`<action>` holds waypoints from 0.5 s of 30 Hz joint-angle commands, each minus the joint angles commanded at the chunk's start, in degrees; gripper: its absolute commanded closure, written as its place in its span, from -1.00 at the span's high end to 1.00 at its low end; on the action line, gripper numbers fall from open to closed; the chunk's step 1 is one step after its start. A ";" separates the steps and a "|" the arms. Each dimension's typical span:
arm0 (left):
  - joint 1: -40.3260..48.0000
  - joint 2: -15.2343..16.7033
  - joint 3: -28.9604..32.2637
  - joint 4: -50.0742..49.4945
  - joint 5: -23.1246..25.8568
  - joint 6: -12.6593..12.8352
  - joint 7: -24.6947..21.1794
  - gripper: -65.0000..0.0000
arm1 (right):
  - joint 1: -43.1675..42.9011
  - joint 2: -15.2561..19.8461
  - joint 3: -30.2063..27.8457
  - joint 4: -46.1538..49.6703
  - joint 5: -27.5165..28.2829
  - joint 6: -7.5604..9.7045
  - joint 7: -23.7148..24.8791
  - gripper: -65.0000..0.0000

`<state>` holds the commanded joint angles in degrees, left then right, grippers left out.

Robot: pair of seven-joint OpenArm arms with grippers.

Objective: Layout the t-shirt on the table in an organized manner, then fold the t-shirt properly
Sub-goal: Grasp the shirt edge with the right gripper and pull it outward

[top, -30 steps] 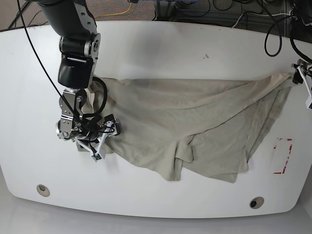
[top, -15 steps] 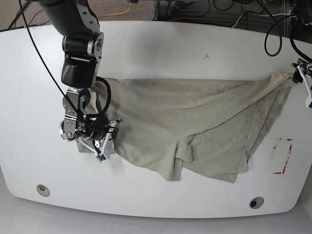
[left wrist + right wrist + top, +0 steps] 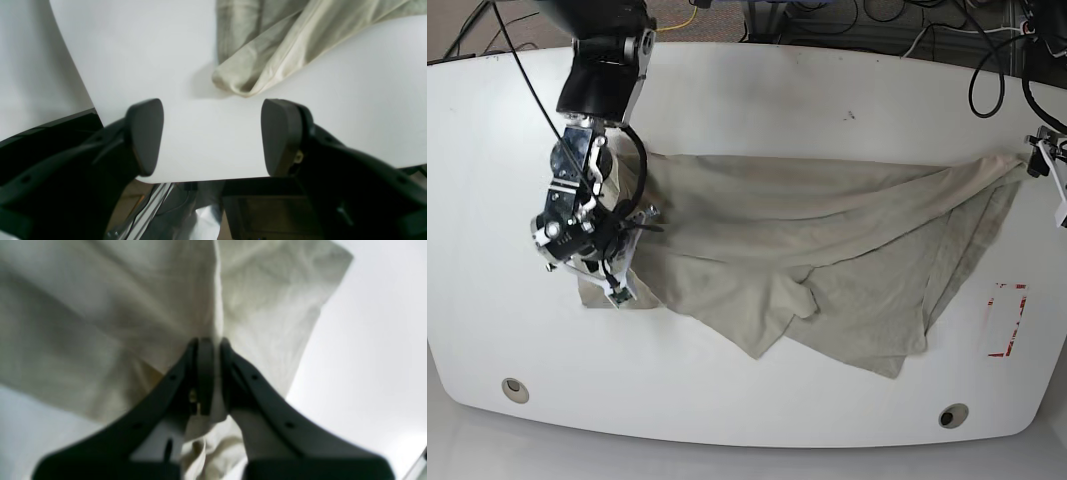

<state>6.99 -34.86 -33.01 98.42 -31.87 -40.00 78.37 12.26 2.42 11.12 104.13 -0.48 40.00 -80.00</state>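
The arm bearing the right wrist camera has a glossy black cylindrical casing joined to bare silver metal brackets, with thin black cables looping at its three o'clock side. Its right gripper point(image 3: 612, 285) is a cluster of silver plates, dark screws and black wiring, with a small white fingertip piece at six o'clock. Seen close, that gripper point(image 3: 212, 356) has matte black curved plastic fingers point(image 3: 203, 373), each dotted with small round screw holes. The left gripper point(image 3: 212, 136) shows two broad, matte black rounded pads point(image 3: 145, 135) on dark moulded fingers, a brass-coloured fastener at the three o'clock pad.
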 joint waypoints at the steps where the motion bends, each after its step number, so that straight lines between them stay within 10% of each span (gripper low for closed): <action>1: -0.53 0.00 0.35 -0.70 0.00 0.00 0.00 0.33 | -1.67 0.09 -1.58 2.11 0.00 0.00 0.00 -1.00; 15: -4.48 0.09 5.36 -3.52 0.00 0.00 0.00 0.33 | -18.73 0.35 -16.79 12.40 -0.09 0.00 0.00 -1.00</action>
<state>2.51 -34.77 -27.65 94.90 -31.87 -40.00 78.37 -6.46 2.77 -5.67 116.53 -0.57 40.00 -80.00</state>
